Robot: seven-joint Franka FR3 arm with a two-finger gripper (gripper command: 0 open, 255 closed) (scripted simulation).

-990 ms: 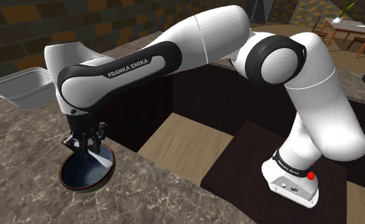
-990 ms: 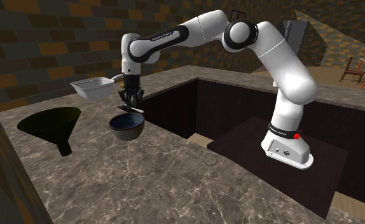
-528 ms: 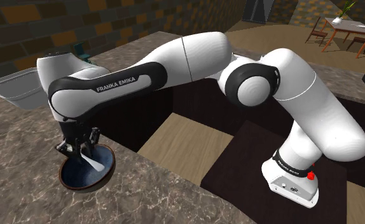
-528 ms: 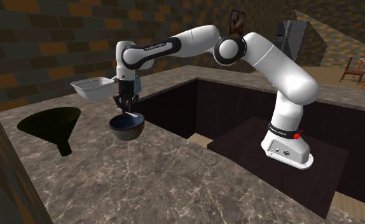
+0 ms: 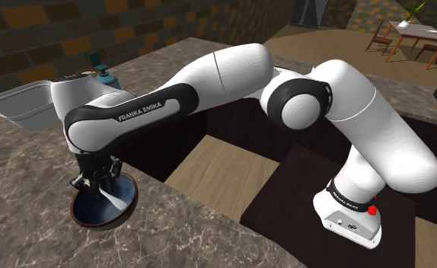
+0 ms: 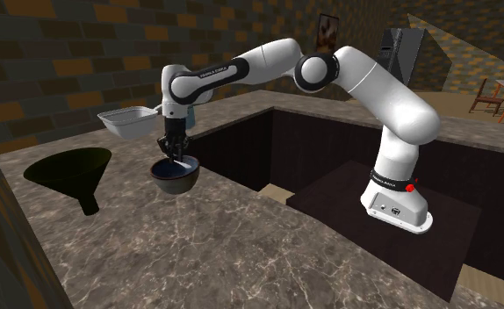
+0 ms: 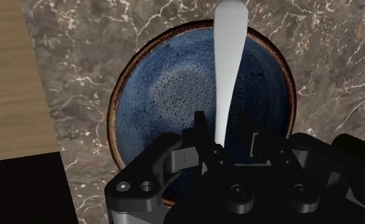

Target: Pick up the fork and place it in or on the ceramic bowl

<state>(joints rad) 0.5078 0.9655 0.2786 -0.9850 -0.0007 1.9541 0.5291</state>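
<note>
Shoulder view first: my gripper is low over one bowl, near the counter edge, with the dark drop on the shoulder view's right. One grey pan sits far back.

Second exterior view: one dark funnel stands apart, with bare counter between it and the bowl.

Wrist view: one pale, smooth fork crosses the blue, brown-rimmed bowl, its end between my jaws. I can't tell whether it's pinched or loose.

Brick wall behind a marble counter. Wood floor in a dark recess. Small table far off, with a plant on it.
</note>
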